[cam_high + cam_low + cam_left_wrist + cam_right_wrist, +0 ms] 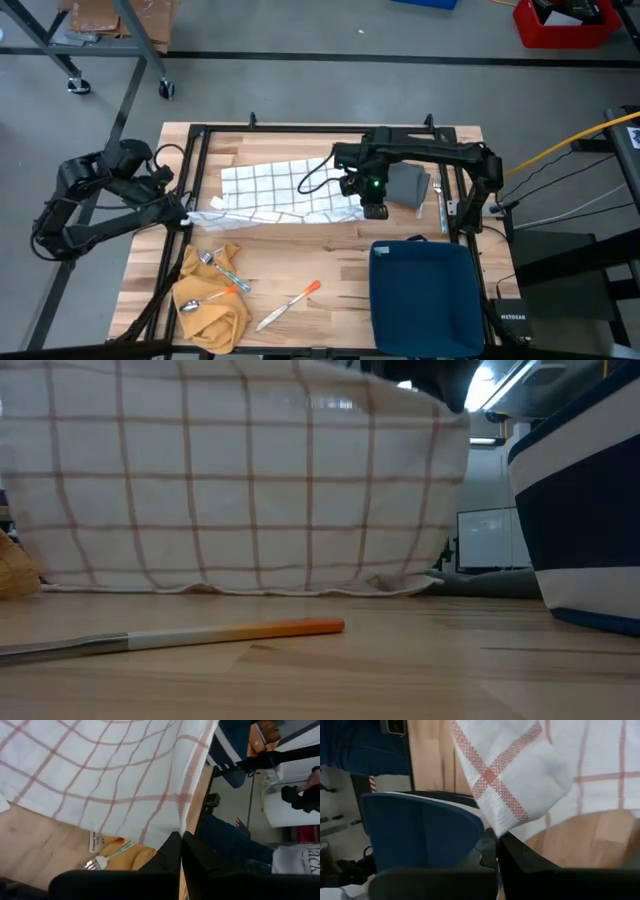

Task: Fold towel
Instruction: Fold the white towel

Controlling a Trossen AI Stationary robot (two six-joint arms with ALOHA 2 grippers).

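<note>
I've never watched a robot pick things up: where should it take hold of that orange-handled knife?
By the orange handle, coming straight down from above. The knife lies flat on the table with bare wood around it, and the handle looks thicker than the thin blade, so the fingers could likely close across it.

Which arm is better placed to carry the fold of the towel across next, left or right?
Neither alone, I'd judge: both hold it. The left gripper is shut on the towel at its left corner, and the right gripper is shut on its right corner, so they are likely to move the lifted edge together.
</note>
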